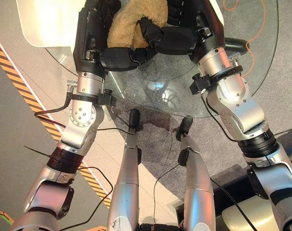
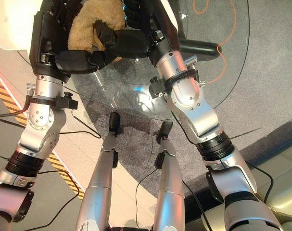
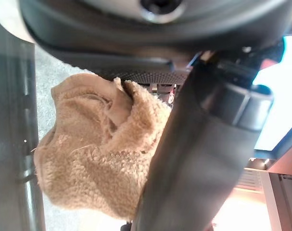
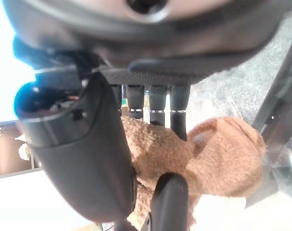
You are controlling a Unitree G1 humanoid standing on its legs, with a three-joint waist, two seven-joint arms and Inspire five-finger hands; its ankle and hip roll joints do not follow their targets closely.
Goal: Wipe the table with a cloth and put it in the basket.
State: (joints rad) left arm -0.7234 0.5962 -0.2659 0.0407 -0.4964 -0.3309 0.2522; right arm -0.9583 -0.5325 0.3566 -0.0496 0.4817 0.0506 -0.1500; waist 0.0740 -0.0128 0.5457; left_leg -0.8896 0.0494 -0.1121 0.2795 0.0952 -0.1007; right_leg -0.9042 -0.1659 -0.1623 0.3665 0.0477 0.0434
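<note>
While the fluffy tan cloth (image 1: 131,24) sits bunched above the round clear glass table (image 1: 174,91), both hands grip it together. The left hand (image 1: 95,41) curls its fingers and thumb around the cloth's left side. The right hand (image 1: 182,33) likewise closes round its right side.

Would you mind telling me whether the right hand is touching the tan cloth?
Touching. In the right wrist view the right hand has its fingers and thumb pressed into the cloth, with no gap between them.
</note>
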